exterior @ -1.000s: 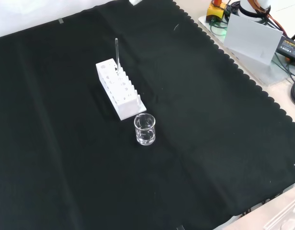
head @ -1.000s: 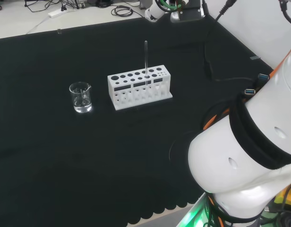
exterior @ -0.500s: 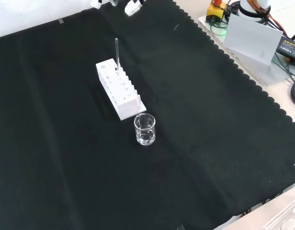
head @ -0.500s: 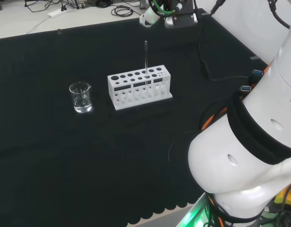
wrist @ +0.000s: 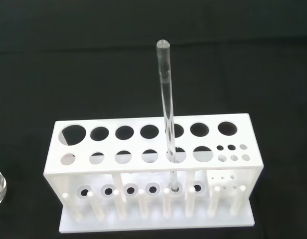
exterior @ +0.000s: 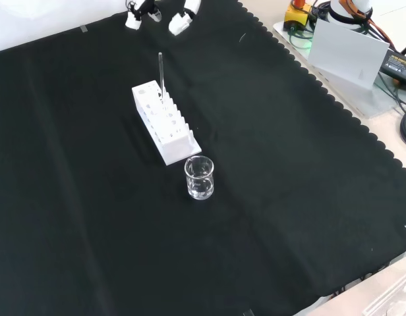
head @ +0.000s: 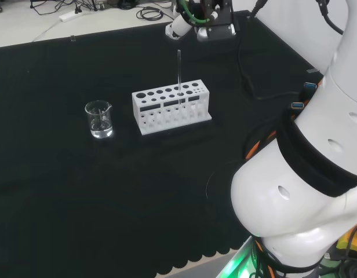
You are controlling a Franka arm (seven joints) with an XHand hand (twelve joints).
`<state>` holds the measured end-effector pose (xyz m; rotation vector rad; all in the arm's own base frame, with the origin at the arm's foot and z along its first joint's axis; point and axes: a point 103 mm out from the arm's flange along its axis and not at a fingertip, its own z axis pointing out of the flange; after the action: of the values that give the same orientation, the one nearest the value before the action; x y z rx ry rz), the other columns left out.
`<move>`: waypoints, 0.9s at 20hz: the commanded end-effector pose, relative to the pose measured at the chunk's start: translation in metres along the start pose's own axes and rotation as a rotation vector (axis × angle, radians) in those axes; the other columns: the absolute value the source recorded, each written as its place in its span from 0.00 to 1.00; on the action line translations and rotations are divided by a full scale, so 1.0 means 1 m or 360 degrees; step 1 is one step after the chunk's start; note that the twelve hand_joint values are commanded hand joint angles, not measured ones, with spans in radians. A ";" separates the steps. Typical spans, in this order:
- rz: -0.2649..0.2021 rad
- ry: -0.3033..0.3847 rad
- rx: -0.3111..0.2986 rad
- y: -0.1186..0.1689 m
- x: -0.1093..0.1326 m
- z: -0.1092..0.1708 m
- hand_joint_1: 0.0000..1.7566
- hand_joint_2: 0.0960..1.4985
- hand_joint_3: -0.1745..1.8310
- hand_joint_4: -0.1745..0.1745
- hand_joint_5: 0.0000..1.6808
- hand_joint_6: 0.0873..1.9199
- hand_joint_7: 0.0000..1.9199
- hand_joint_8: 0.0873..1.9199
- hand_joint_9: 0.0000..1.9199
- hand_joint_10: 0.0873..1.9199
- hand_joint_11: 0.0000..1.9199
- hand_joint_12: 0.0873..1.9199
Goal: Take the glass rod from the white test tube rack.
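In the front view, 1 glass cup (exterior: 200, 178) is sitting nearest. Behind it, the glass rod (exterior: 161, 74) is standing up in the white rack (exterior: 165, 122). Farthest, the hand (exterior: 179, 21) is hanging apart with relaxed fingers, holding nothing.

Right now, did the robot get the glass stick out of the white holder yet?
Not yet. The glass rod stands upright in the white rack, so nothing is done. The hand is above the cloth beyond the rack, holding nothing. Reaching, gripping and lifting the rod are left.
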<state>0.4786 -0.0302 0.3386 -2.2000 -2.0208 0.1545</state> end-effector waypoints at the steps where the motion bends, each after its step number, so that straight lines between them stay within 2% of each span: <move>1: -0.0020 0.0027 0.0008 0.016 0.002 0.017 0.39 0.49 0.37 0.00 0.27 0.05 0.35 0.46 0.56 0.34 0.51 0.57; 4: -0.0022 0.0017 0.0022 0.020 -0.001 0.026 0.39 0.49 0.37 0.00 0.22 0.19 0.35 0.46 0.58 0.33 0.54 0.55; 7: -0.0021 0.0038 0.0035 0.024 -0.004 0.033 0.39 0.48 0.37 0.00 0.19 0.27 0.37 0.47 0.60 0.33 0.61 0.51; 11: -0.0014 0.0043 0.0045 0.024 -0.008 0.036 0.40 0.47 0.37 0.00 0.18 0.31 0.38 0.48 0.62 0.33 0.66 0.48; 18: -0.0015 0.0019 0.0097 0.026 0.001 0.051 0.40 0.48 0.37 0.00 0.18 0.34 0.39 0.50 0.67 0.37 0.70 0.47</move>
<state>0.4935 -0.0390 0.3252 -2.2099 -2.0341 0.1464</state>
